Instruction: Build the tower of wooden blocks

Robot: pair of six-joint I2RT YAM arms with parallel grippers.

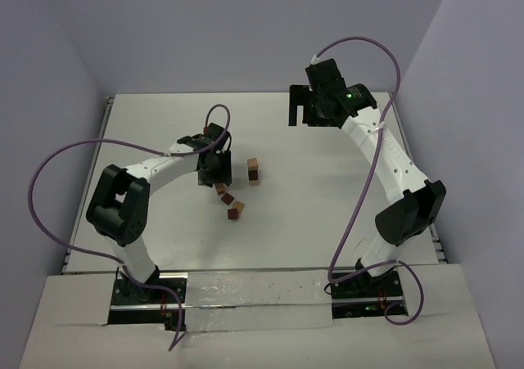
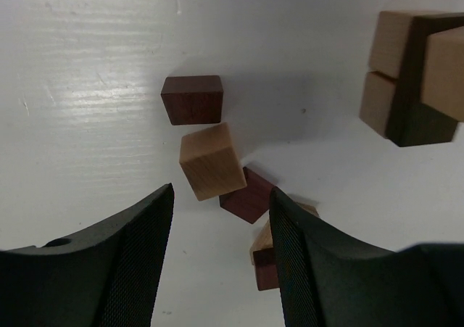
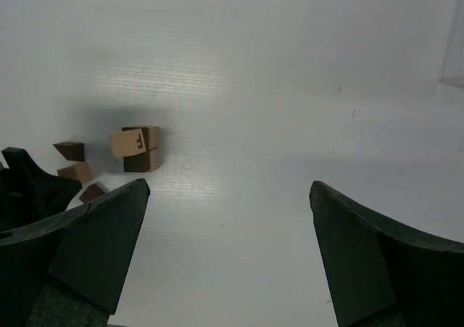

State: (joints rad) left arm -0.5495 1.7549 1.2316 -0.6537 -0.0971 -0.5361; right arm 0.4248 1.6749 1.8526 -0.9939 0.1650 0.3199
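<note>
text: F-like mark, unclear | on: tan block (image 3: pixel 127 143) | other: none

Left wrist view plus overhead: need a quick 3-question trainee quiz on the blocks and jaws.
1. True or false: the jaws of the right gripper are shut on a wooden cube.
2. In the left wrist view, the cube straight ahead of the open jaws of the left gripper is: A) light tan, B) blue, C) there is none.
3. In the overhead view, on which side of the loose cubes does the stacked group stand?

Key
1. False: they stand wide open and empty.
2. A, the tan cube.
3. To their right, slightly farther back.
</note>
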